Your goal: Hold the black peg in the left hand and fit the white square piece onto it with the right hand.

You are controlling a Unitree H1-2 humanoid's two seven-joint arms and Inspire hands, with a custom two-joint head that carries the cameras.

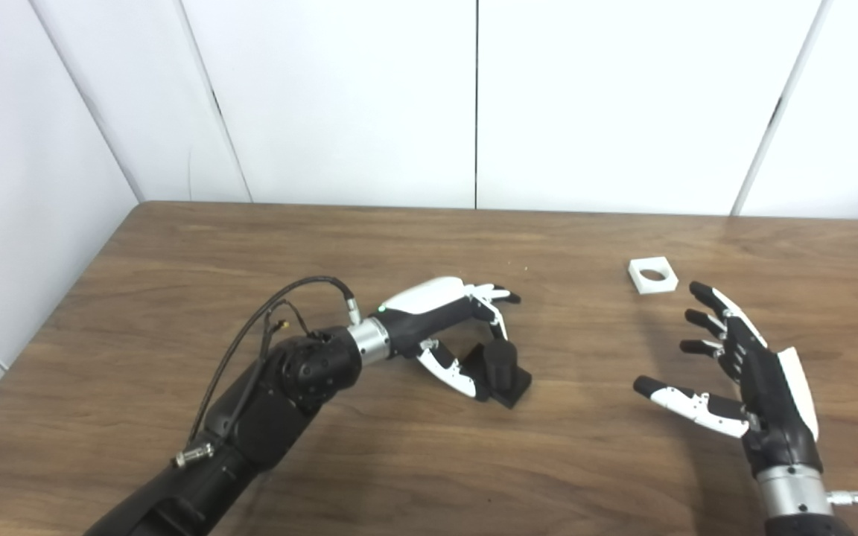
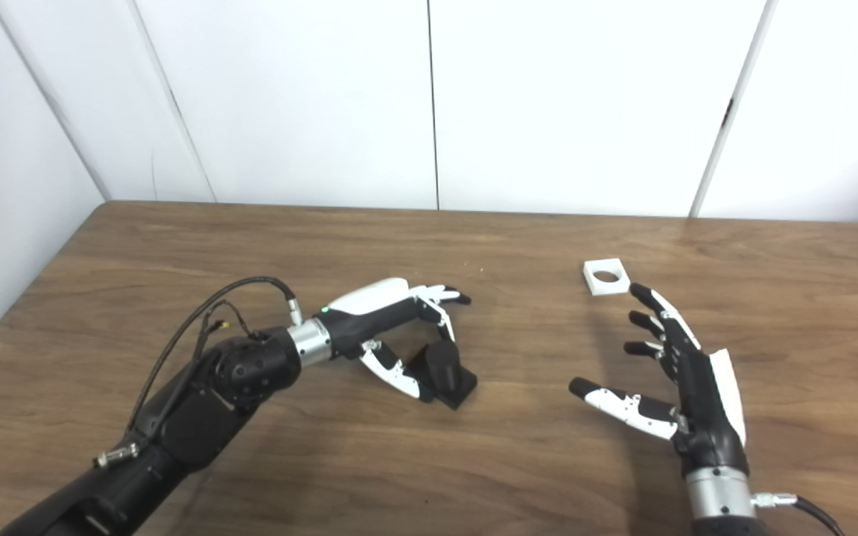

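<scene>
**Inspector:** Report the left hand.

**Assistant:** The left hand (image 1: 444,313) lies low over the wooden table (image 1: 176,298), near the middle of the top and a little toward its front edge. Its arm comes in from the front left corner, with a black cable (image 1: 265,313) looping above the wrist. The fingers (image 1: 500,294) arch over the black peg (image 1: 502,365) and the thumb (image 1: 447,372) reaches in just beside it on the near side. Fingers and thumb are set around the peg, but I cannot tell whether they touch it or grip it.

**Inspector:** And the peg itself?

**Assistant:** A short round post on a flat square base. The base rests on the table; the post stands upright or nearly so.

**Inspector:** The white piece?

**Assistant:** The white square piece (image 2: 606,277) lies flat on the table, right of centre and nearer the back edge than the peg is. It has a round hole through its middle. Nothing touches it.

**Inspector:** Right hand?

**Assistant:** The right hand (image 2: 686,380) is raised above the front right part of the table, its arm entering from the front edge. The fingers are spread, the thumb is held out to the left, and it holds nothing. Its fingertips (image 2: 637,290) point toward the white piece and are near it, with a gap between them. The two hands are well apart.
</scene>
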